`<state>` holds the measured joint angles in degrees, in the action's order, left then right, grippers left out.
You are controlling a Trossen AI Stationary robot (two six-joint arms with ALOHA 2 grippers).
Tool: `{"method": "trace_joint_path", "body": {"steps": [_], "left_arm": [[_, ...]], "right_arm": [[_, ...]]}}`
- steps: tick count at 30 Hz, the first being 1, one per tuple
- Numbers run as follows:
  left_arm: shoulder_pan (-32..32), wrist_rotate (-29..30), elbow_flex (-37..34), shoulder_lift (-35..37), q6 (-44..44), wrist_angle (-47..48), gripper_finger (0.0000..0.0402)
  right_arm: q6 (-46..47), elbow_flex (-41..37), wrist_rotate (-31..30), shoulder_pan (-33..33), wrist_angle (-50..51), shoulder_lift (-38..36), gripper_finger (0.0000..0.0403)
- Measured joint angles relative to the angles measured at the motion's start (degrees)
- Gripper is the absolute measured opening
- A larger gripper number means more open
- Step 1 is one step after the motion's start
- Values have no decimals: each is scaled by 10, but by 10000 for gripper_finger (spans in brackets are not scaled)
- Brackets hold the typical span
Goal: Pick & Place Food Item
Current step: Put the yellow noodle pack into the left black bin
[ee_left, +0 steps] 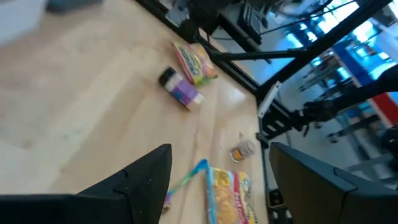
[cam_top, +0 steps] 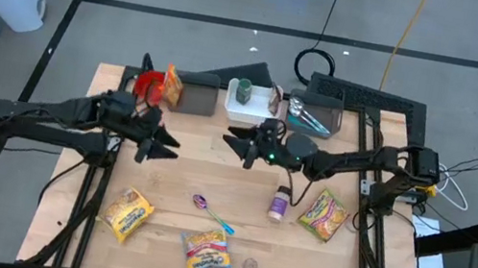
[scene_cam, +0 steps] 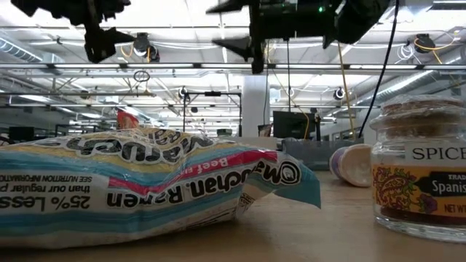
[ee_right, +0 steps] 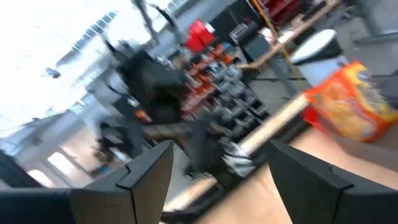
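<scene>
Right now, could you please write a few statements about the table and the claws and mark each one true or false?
1. Both claws are open and hold nothing. True: the left claw and right claw hang empty above the table.
2. The purple bottle stands upright. False: it lies on its side.
3. Three ramen packs lie on the table. True: one near the left, one in the middle, one at the right.
4. The spoon lies in the white bin. False: it lies on the table; the bin sits at the far edge.
</scene>
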<state>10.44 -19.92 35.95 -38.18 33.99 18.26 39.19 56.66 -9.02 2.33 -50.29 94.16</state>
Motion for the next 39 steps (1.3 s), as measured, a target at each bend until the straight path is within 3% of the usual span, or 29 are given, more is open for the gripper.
{"method": "trace_joint_path", "body": {"steps": [8, 13, 20, 29, 31, 34, 39], "left_arm": [[-83, 6, -134, -28, 135, -122, 273], [-123, 60, -202, -61, 256, -256, 273], [-209, 186, -207, -130, 354, -291, 273], [-297, 256, -164, -264, 476, -291, 273], [-304, 243, -141, -295, 460, -288, 273], [-298, 169, -100, -321, 417, -239, 273], [-269, 26, 2, -327, 314, 29, 273]], "right_arm": [[9, 1, 8, -19, -12, 0, 251], [7, 1, 81, -26, -13, 0, 251], [9, 1, 198, -48, 4, -16, 251], [-76, 1, 208, -112, 191, -102, 251], [-88, 1, 191, -124, 226, -115, 251], [-99, 1, 172, -139, 266, -130, 251], [-116, 1, 165, -149, 282, -137, 251]]}}
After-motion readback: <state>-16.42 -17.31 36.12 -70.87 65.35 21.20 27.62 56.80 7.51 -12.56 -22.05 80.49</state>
